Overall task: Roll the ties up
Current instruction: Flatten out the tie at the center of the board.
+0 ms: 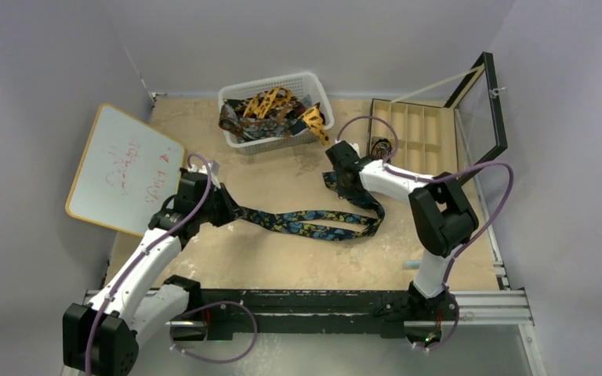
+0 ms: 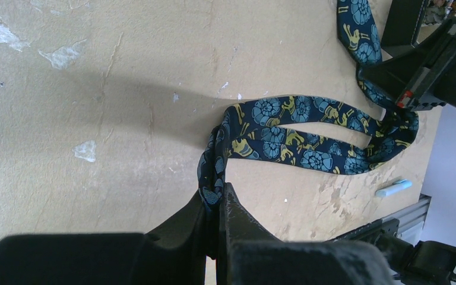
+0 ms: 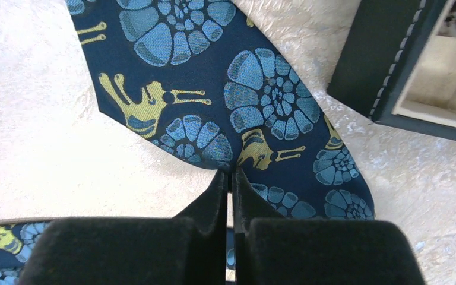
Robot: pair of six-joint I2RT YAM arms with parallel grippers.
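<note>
A navy tie (image 1: 313, 223) with blue-gold print lies folded in a loop across the middle of the table. My left gripper (image 1: 223, 207) is shut on its folded middle, seen pinched between the jaws in the left wrist view (image 2: 217, 193). My right gripper (image 1: 343, 178) is shut on the tie's wide end; in the right wrist view the gripper (image 3: 230, 173) pinches the tie a little back from its pointed tip. Several more ties (image 1: 270, 110), orange-yellow and dark brown, lie heaped in the white mesh basket (image 1: 313, 82).
A whiteboard (image 1: 121, 168) lies at the left. An open compartment box (image 1: 415, 129) with a raised glass lid (image 1: 482, 102) stands at the back right, close to my right gripper. A small pale blue stick (image 2: 393, 189) lies near the front rail.
</note>
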